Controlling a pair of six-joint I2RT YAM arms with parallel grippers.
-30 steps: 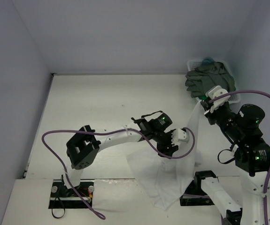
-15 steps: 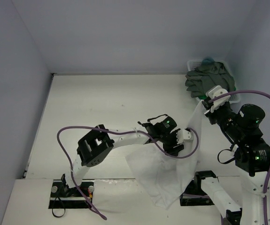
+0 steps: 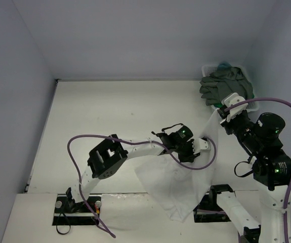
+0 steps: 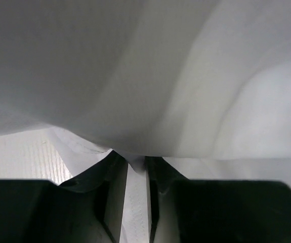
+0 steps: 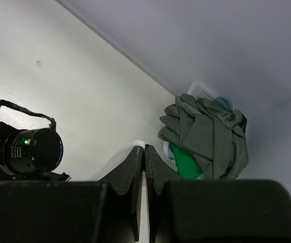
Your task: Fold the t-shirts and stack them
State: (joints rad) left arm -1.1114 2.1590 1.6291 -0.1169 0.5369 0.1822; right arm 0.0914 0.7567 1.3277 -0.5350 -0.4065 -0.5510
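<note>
A white t-shirt [image 3: 178, 187] hangs from my right gripper [image 3: 221, 115] and spreads down onto the table's near edge. In the right wrist view the right gripper [image 5: 144, 148] is shut, with a bit of white cloth [image 5: 135, 147] showing at its tips. My left gripper [image 3: 200, 146] is at the shirt's hanging edge, lower and to the left. In the left wrist view the left gripper [image 4: 135, 161] has closed to a narrow gap with a strip of the white t-shirt [image 4: 150, 76] pinched in it. The other t-shirts lie in the basket: dark grey [image 3: 223, 85], green [image 3: 218, 105], teal [image 3: 224, 65].
The white lattice basket [image 3: 250, 87] stands in the far right corner, against the walls; in the right wrist view the basket [image 5: 198, 90] holds the grey shirt [image 5: 211, 136] on top. A purple cable [image 3: 135, 144] loops over the left arm.
The left arm has reached further right to the hanging white shirt, and its jaws have gone from half open to closed on the cloth. The right arm has held still.
</note>
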